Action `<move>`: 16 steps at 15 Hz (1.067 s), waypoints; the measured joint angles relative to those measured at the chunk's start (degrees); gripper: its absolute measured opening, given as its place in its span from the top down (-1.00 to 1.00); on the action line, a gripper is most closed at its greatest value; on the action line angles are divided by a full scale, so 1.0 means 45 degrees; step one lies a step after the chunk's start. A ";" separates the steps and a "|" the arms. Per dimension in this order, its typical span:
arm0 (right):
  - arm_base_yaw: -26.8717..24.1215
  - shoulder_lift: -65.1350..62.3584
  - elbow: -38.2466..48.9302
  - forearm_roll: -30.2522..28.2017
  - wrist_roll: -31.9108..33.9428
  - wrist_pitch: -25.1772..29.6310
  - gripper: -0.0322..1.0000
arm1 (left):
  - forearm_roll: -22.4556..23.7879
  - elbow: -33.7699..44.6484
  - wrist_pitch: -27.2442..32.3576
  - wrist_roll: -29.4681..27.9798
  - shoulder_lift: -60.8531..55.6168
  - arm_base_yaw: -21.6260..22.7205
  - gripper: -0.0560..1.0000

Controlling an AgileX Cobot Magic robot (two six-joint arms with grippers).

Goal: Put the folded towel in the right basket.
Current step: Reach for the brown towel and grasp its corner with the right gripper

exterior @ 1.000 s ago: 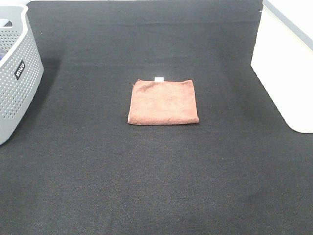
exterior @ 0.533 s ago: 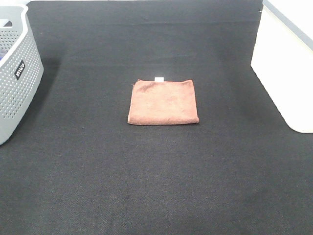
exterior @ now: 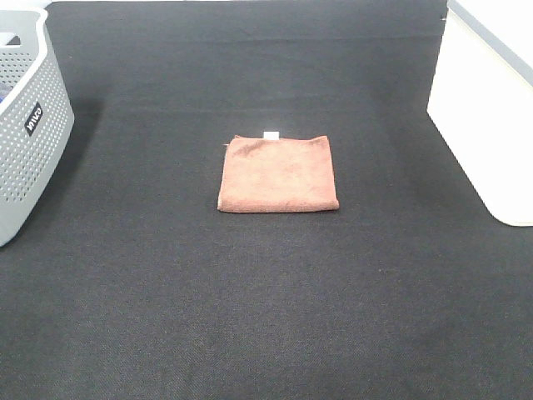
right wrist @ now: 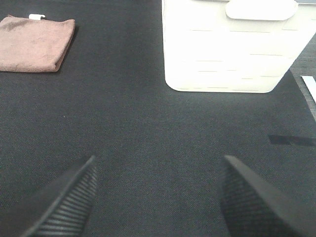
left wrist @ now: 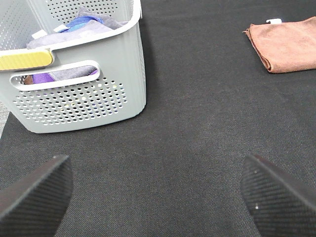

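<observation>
While left gripper point(left wrist: 154, 173), right gripper point(right wrist: 159, 173) gape empty: one folded towel point(exterior: 278, 173) between two: left basket point(exterior: 33, 158), right basket point(exterior: 483, 125).

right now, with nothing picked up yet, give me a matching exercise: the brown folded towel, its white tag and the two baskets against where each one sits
Things
1. brown folded cloth towel
2. grey perforated plastic basket
3. white plastic basket
4. small white tag

Places
A. right edge of the black mat
B. far edge of the towel
C. middle of the mat
D. left edge of the mat

Pairs: 1-C, 2-D, 3-A, 4-B
</observation>
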 joint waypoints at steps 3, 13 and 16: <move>0.0000 0.0000 0.0000 0.0000 0.0000 0.0000 -0.34 | 0.0000 0.0000 0.0000 0.0000 0.0000 0.0000 -0.76; 0.0000 0.0000 0.0000 0.0000 0.0000 0.0000 -0.34 | 0.0000 0.0000 0.0000 0.0000 0.0000 0.0000 -0.76; 0.0000 0.0000 0.0000 0.0000 0.0000 0.0000 -0.34 | 0.0000 0.0000 0.0000 0.0000 0.0000 0.0000 -0.76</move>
